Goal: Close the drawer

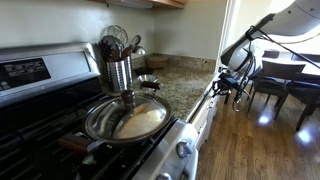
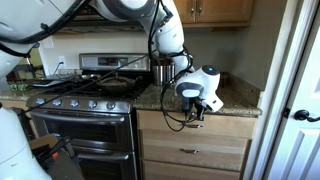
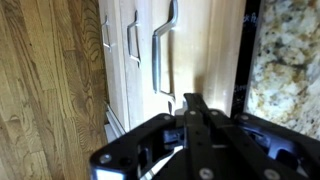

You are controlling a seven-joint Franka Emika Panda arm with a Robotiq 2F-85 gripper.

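Drawer (image 3: 205, 50) sits under the front edge of the bench (image 2: 238, 100). A dark gap beside the granite suggests it is not fully home. Gripper (image 2: 199, 107) is narrow, holding nothing, at the pale front. Risk: an off-centre push — fingers skid toward the handle (image 3: 163, 50) and the drawer racks.

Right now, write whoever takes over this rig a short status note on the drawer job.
Gripper: shut, empty, tips at the drawer front just under the granite counter edge.
Drawer: a sliver of inside showing, so still open; the dark strip by the counter in the wrist view is the gap.
Done: about a third of the closing. Left: push it shut, confirm.
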